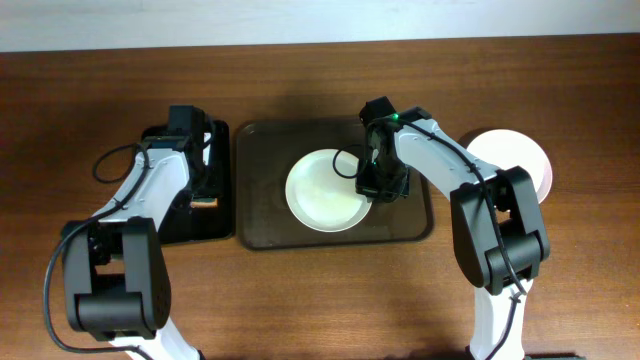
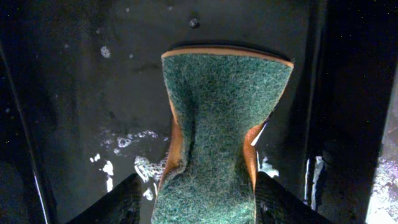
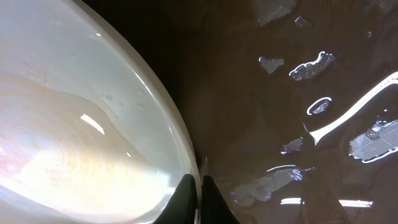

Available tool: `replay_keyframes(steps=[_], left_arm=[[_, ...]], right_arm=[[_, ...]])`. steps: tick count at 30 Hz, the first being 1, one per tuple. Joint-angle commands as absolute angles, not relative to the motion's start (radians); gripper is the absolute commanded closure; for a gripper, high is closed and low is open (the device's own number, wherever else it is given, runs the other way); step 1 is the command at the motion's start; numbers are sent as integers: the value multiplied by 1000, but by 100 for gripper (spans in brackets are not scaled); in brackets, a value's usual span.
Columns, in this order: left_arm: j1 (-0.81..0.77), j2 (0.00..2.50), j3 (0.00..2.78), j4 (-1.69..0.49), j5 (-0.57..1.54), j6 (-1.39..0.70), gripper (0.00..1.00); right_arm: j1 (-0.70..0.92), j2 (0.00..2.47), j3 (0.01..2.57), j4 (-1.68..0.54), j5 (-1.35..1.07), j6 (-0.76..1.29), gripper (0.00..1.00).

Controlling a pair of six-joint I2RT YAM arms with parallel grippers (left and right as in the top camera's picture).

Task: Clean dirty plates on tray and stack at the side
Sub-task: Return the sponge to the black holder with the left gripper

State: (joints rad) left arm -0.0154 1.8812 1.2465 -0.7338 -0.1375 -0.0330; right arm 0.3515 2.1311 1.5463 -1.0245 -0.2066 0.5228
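The right gripper (image 3: 199, 199) is closed at the right rim of the white plate (image 1: 325, 190) lying on the brown tray (image 1: 262, 225); if it pinches only that thin, wet edge, the plate could slip or tip when lifted. The left gripper (image 2: 200, 190) straddles the green sponge (image 2: 221, 118) over the black tray (image 1: 215, 226), grip or release unclear.

A brown wooden surface (image 1: 330, 300) with visible grain carries a dark brown tray (image 1: 262, 200), smooth and glossy with bright, wet-looking glints. The white plate (image 1: 320, 195) has a shiny glazed finish. The sponge (image 2: 224, 124) shows a rough, fibrous green scouring face over orange foam, lying on a wet, glossy black tray (image 2: 93, 93) flecked with suds.
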Motion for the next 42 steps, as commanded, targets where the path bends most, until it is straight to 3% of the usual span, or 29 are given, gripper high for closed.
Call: replay_keyframes(steps=[1, 6, 7, 8, 16, 17, 18, 19, 20, 28, 36, 38, 40, 42], left_arm=[[-11, 1930, 1241, -732, -127, -21, 43], [-11, 1985, 1241, -723, -115, -22, 48], [-11, 1989, 1241, -720, -116, -21, 65], [-11, 1988, 1242, -719, -116, -21, 98], [-9, 1922, 1243, -720, -140, -22, 100], [-9, 1905, 1243, -716, -148, -21, 91], [-9, 1888, 1243, -708, -155, -21, 54], [-9, 1880, 1243, -702, -158, -21, 35], [-9, 1870, 1243, -690, -158, -21, 28], [-10, 1892, 1242, -588, -144, -21, 19], [-10, 1988, 1242, -549, -108, -22, 19], [-10, 1995, 1242, -541, -103, -21, 29], [-10, 1992, 1243, -535, -101, -22, 52], [-10, 1990, 1243, -532, -101, -22, 95]], right_arm=[[359, 2144, 1541, -1031, -179, 520, 96], [359, 2144, 1541, -1031, -179, 520, 96], [359, 2144, 1541, -1031, -179, 520, 96], [359, 2144, 1541, -1031, -179, 520, 96], [359, 2144, 1541, -1031, -179, 520, 96], [359, 2144, 1541, -1031, -178, 520, 96], [359, 2144, 1541, -1031, -178, 520, 96], [359, 2144, 1541, -1031, -178, 520, 96], [359, 2144, 1541, -1030, -178, 520, 96], [359, 2144, 1541, -1028, -178, 520, 96], [359, 2144, 1541, -1028, -179, 520, 96], [359, 2144, 1541, -1029, -179, 520, 96], [359, 2144, 1541, -1029, -179, 520, 96], [359, 2144, 1541, -1029, -179, 520, 96]])
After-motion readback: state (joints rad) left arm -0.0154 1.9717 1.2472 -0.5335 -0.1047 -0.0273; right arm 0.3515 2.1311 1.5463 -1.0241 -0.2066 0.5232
